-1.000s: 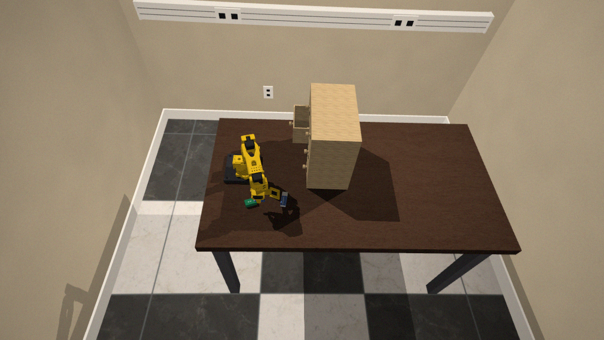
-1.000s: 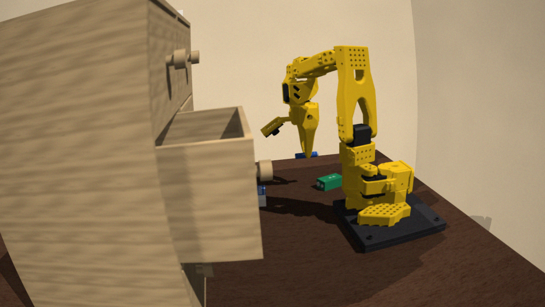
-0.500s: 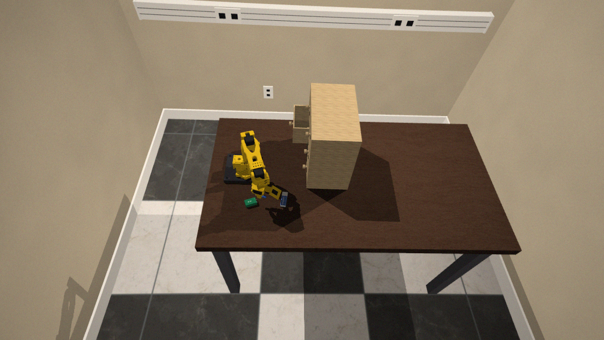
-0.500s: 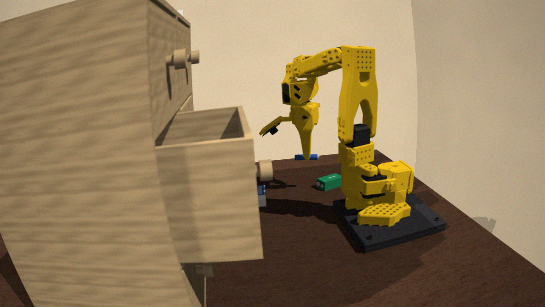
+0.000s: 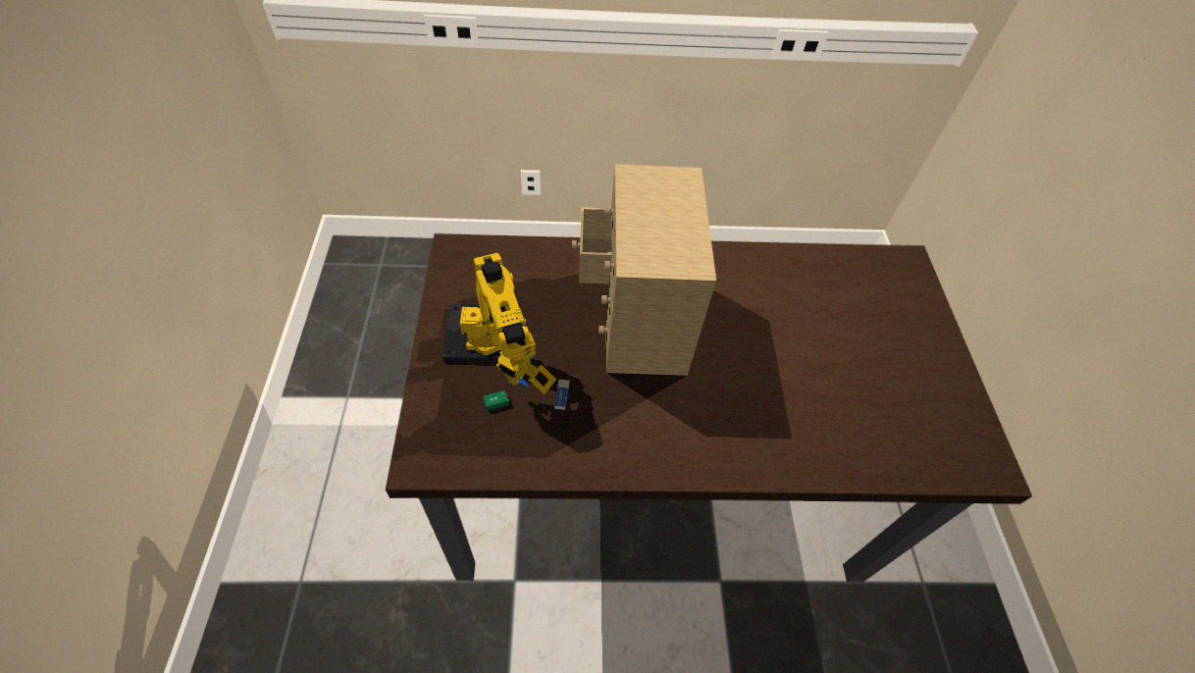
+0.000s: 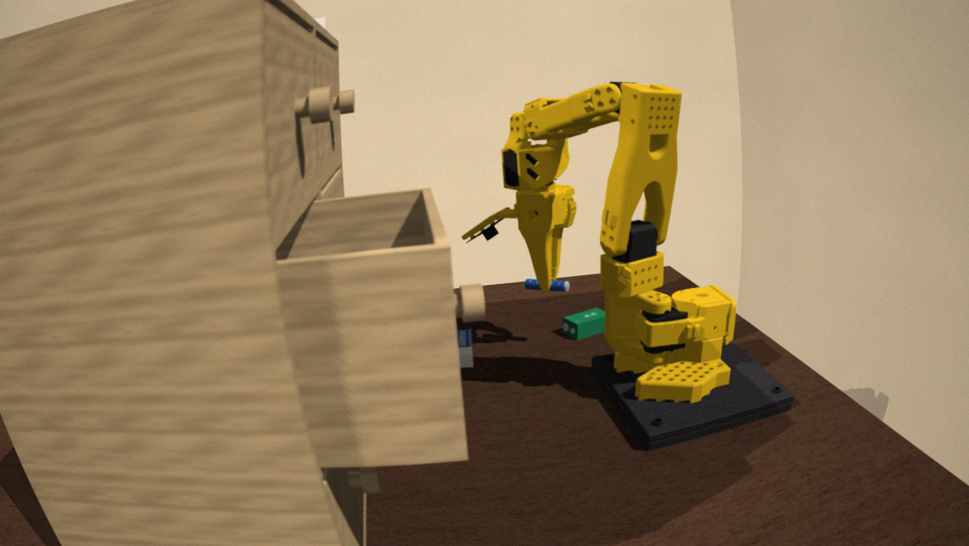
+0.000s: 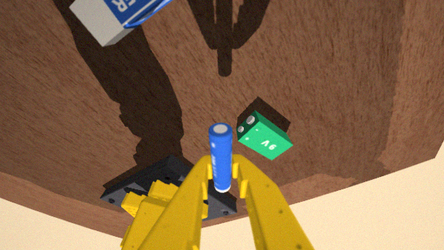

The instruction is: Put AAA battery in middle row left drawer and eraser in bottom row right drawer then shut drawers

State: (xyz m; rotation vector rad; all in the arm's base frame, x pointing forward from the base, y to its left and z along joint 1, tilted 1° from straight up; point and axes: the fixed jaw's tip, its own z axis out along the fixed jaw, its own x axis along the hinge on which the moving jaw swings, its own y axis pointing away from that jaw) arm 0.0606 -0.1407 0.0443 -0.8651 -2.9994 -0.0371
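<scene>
My gripper (image 6: 546,281) is shut on the blue AAA battery (image 6: 551,286) and holds it crosswise above the table, apart from the top. In the wrist view the battery (image 7: 220,157) sits between the two yellow fingers. The eraser (image 7: 117,16), white with a blue sleeve, lies on the table beyond the gripper; it also shows in the overhead view (image 5: 562,394) and is partly hidden behind the open drawer in the side view (image 6: 465,345). The wooden chest (image 5: 656,267) stands mid-table with one left drawer (image 6: 366,318) pulled out, below the top row. The other drawers look shut.
A green 9V battery (image 7: 263,135) lies on the table just beside the held battery's line, near the arm's black base (image 6: 691,399). The open drawer's knob (image 6: 471,302) juts toward the arm. The table's left edge is close behind the arm.
</scene>
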